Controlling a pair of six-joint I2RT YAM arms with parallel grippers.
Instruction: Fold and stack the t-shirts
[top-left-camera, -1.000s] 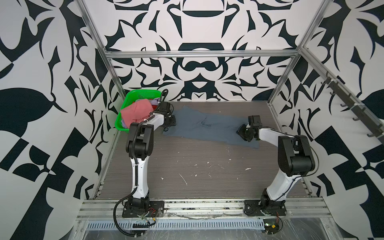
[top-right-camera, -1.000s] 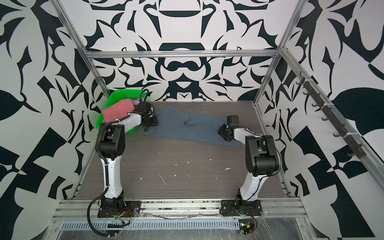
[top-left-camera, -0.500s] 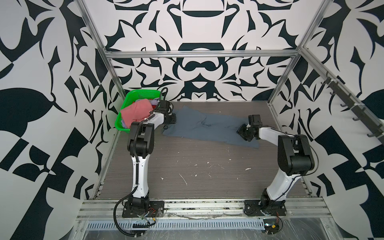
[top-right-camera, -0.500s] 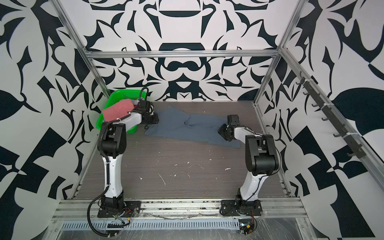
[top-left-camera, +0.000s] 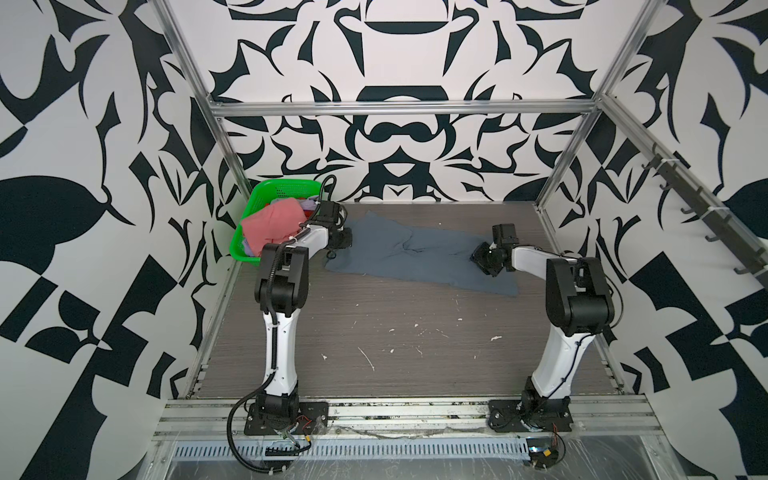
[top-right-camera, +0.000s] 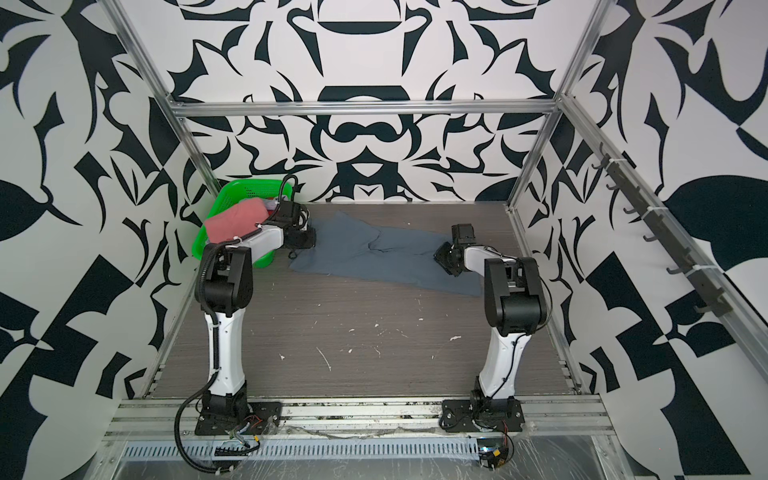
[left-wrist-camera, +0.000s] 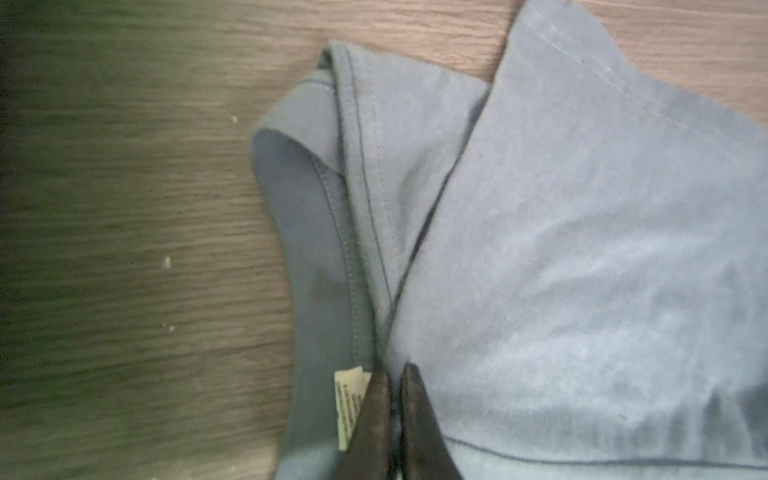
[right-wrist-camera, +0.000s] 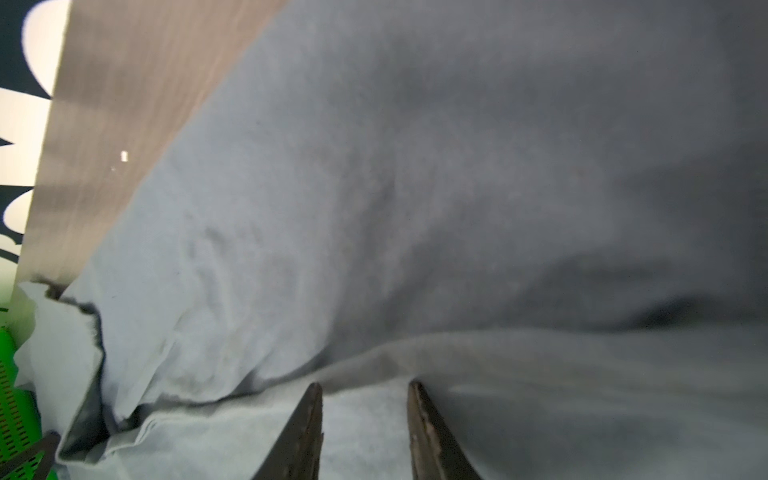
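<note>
A slate blue-grey t-shirt (top-left-camera: 415, 259) (top-right-camera: 374, 259) lies spread across the back of the table in both top views. At its left end, by the collar, my left gripper (top-left-camera: 345, 241) (top-right-camera: 309, 241) is down on it. The left wrist view shows that gripper (left-wrist-camera: 397, 374) shut on a fold of the t-shirt (left-wrist-camera: 582, 249) beside a pale label (left-wrist-camera: 347, 407). My right gripper (top-left-camera: 478, 258) (top-right-camera: 441, 257) rests low on the shirt's right part. In the right wrist view its jaws (right-wrist-camera: 365, 388) stand apart, open, with the cloth (right-wrist-camera: 415, 166) lying between them. A salmon pink t-shirt (top-left-camera: 274, 224) (top-right-camera: 237, 222) fills the basket.
The green perforated basket (top-left-camera: 282, 187) (top-right-camera: 249, 187) (right-wrist-camera: 12, 395) stands at the back left corner, just behind my left forearm, with a bit of lavender cloth (top-left-camera: 309, 204) showing in it. Metal frame posts and patterned walls close in the table on three sides.
My left gripper has closed on the shirt's collar end. The right arm has shifted a little and its jaws have stayed open.
</note>
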